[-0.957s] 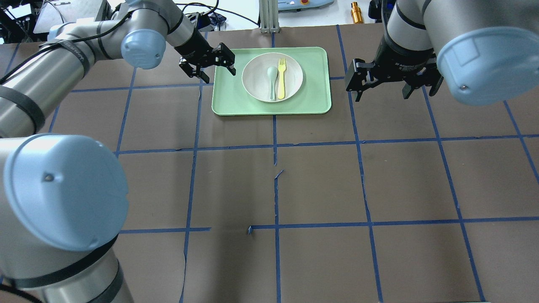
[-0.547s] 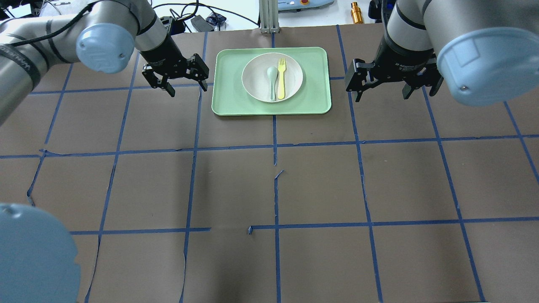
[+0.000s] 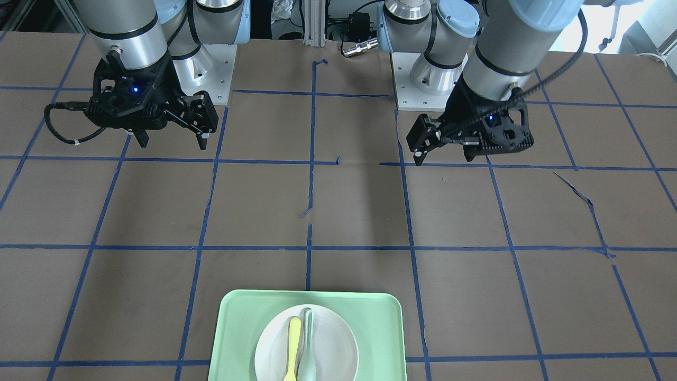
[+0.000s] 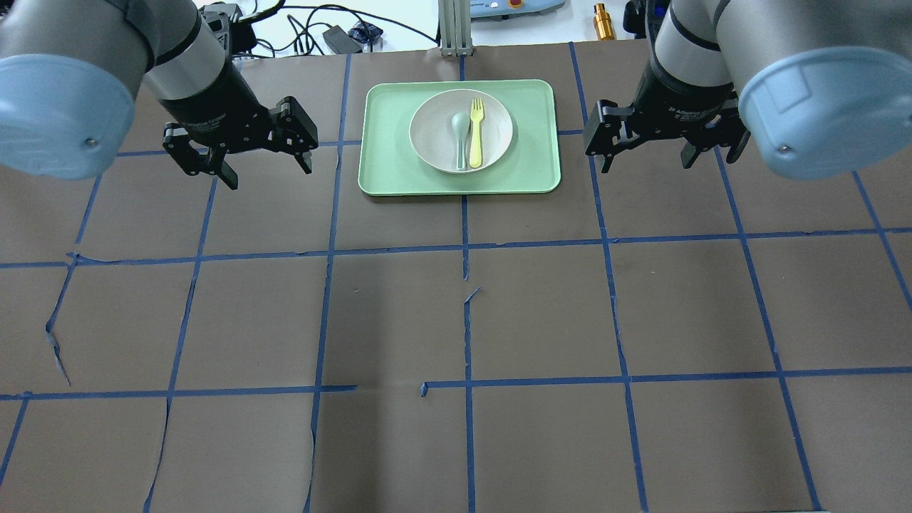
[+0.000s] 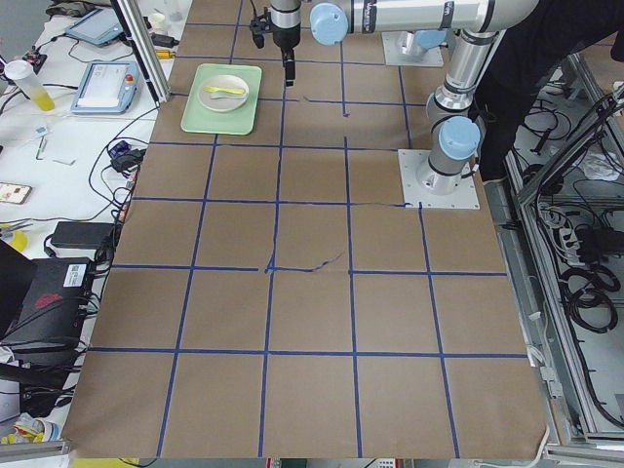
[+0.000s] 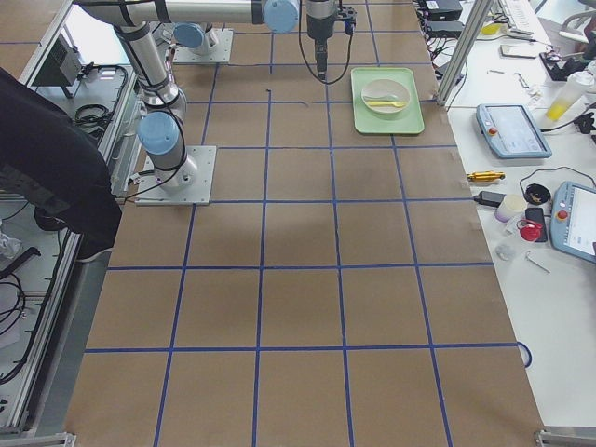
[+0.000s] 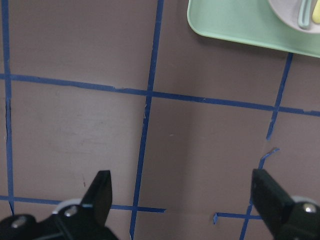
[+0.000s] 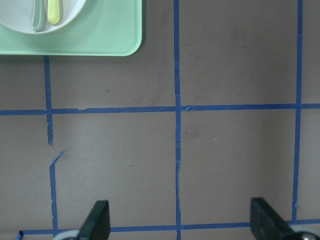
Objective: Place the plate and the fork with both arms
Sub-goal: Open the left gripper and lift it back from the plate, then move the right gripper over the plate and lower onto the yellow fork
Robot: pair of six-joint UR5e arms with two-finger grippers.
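Plate point(image 4: 433, 128): round and off-white, lying flat in the middle of the mint-green tray point(image 4: 534, 171), at the far centre of the table point(image 4: 463, 320).
Fork point(image 4: 476, 135): yellow, resting on the plate with its tines pointing away from the robot, close alongside the spoon point(image 4: 462, 134). Whether the two touch cannot be told.
Left gripper point(image 4: 269, 172): fingers spread wide and holding nothing, hanging over bare table near the tray's left edge, apart from it.
Right gripper point(image 4: 647, 165): fingers likewise spread and empty, over bare table just off the tray's right edge.
Stage (judged): nothing is grasped, and the left gripper has risen and drawn back from the tray, so the handling looks finished.
Hazard, wrong utensil: the narrow spacing between fork and spoon leaves little room for a finger. A slightly offset approach could pinch the spoon or drag both.
Hazard, plate grip: the shallow rim sits low in the tray. Fingers arriving too high would probably slip off, and too low would strike the tray and shift it.
Hazard, sliding load: lifting the plate with cutlery aboard could tip it and send the pieces skating off.
Hazard, arm conflict: both arms could reach into one small area. Simultaneous approaches risk contact between the grippers.
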